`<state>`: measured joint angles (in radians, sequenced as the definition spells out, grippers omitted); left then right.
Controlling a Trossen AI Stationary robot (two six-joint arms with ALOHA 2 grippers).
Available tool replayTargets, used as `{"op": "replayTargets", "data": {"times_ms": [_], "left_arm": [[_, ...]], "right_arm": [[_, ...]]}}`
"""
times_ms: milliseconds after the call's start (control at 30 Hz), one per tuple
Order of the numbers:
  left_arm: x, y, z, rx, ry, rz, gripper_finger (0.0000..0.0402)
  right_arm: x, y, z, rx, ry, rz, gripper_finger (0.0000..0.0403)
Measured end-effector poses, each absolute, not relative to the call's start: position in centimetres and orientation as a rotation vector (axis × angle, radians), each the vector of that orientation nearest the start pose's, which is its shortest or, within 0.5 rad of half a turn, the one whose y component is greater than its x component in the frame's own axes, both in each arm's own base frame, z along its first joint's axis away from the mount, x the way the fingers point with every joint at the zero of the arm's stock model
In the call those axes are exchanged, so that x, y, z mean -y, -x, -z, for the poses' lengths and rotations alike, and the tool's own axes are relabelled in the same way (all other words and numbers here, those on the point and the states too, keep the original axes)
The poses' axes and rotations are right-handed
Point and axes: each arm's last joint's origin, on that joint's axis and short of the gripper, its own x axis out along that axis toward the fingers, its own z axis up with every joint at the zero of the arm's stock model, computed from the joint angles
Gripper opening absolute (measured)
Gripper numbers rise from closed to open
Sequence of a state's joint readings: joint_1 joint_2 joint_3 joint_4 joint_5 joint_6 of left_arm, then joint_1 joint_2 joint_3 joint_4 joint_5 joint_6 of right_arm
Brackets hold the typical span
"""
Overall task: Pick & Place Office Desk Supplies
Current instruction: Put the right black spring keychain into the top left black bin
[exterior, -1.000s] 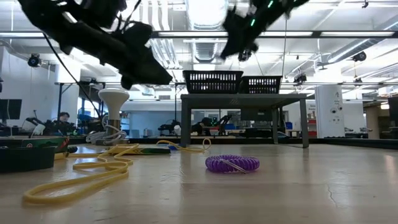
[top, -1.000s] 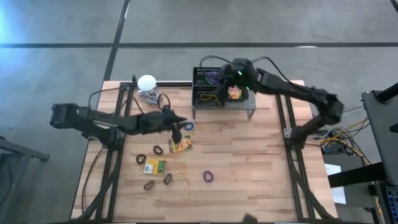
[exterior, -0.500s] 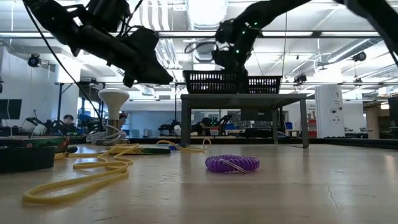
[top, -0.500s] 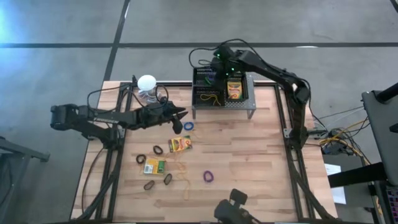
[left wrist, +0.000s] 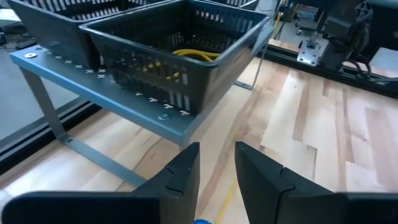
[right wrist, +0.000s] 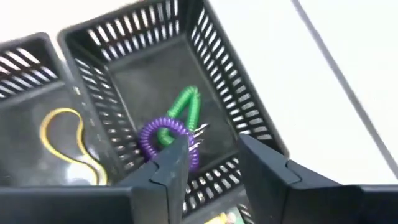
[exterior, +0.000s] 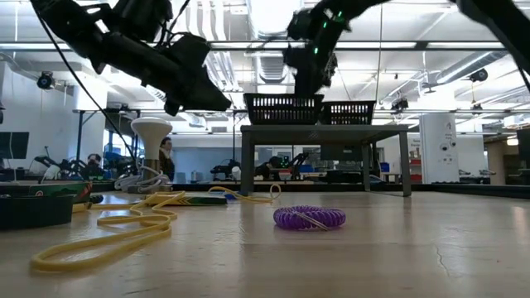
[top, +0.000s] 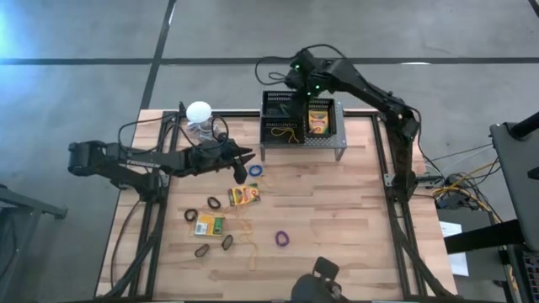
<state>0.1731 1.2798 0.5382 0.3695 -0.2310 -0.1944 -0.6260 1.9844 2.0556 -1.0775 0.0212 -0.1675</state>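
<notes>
Right gripper [right wrist: 208, 165] jaws released above back mesh bin [right wrist: 233, 93] holding purple and green coils [right wrist: 171, 127], left gripper [left wrist: 214, 168] jaws parted, empty, over bench [left wrist: 323, 124]

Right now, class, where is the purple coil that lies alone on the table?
In the high view the purple coil lies on the bare wood toward the table's near edge, right of the crayon box and the yellow band; in the low view it sits front and centre.
</notes>
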Motion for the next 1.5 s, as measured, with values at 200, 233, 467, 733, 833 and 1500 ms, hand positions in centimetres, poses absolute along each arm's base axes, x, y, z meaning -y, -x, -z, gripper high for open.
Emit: {"op": "replayTargets", "data": {"times_ms": [200, 233, 467, 733, 833, 1500], "left_arm": [[-3.1, -25.1, -20.5, -0.313, 0.190, -0.361, 0.0106], [-2.6, -25.1, -20.7, -0.308, 0.186, -0.339, 0.0106], [2.0, -24.6, -21.4, -0.311, 0.158, -0.166, 0.0106], [7.1, -23.2, -20.7, -0.393, 0.148, -0.015, 0.0106], [8.3, -22.3, -19.9, -0.488, 0.168, -0.023, 0.0106], [5.0, -16.1, -13.3, -0.986, 0.577, -0.680, 0.0112]], "right_arm": [[19.9, -33.0, -37.1, -0.932, -0.100, 0.463, 0.0137], [18.6, -33.0, -37.5, -0.910, -0.086, 0.441, 0.0134], [8.2, -32.9, -36.0, -0.768, -0.025, 0.236, 0.0111], [-2.2, -31.3, -29.4, -0.661, -0.076, -0.007, 0.0092], [-4.7, -30.6, -26.9, -0.598, -0.103, -0.073, 0.0085], [-4.5, -32.0, -19.3, -0.387, -0.126, 0.020, 0.0065]]}}
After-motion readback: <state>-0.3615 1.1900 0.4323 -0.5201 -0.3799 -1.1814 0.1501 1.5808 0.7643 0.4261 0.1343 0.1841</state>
